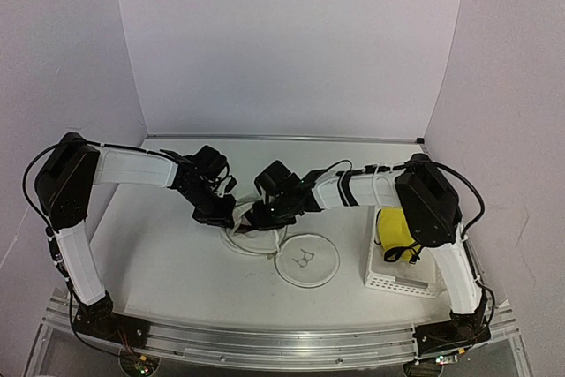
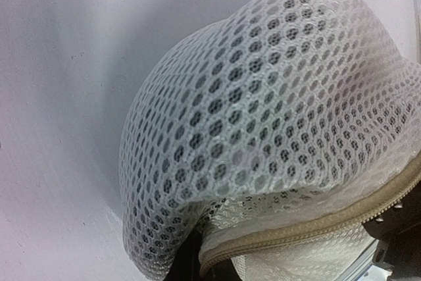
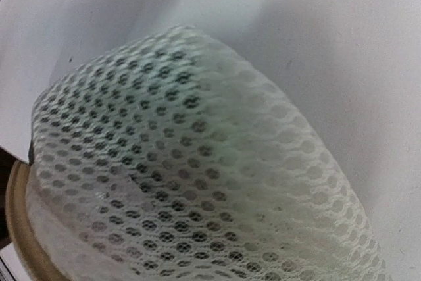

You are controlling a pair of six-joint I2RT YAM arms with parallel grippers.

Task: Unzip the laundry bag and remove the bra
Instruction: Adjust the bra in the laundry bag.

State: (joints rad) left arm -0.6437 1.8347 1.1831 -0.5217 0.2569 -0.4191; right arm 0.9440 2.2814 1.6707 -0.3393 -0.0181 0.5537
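The laundry bag, a white mesh pouch, lies at mid table; its round face (image 1: 307, 260) with the small black bra outline lies flat to the right. Its other part, a rim loop (image 1: 250, 243), sits under both grippers. My left gripper (image 1: 231, 215) and right gripper (image 1: 252, 218) meet tip to tip over that part. In the left wrist view a mesh dome (image 2: 276, 97) fills the frame, with the beige zipper tape (image 2: 316, 225) below and a dark finger (image 2: 177, 261) pinching the fabric. In the right wrist view mesh (image 3: 197, 182) hides the fingers. I see no bra.
A white perforated basket (image 1: 388, 282) stands at the right, beside the right arm, with a yellow item (image 1: 395, 229) in it. White walls close in the table at the back and on both sides.
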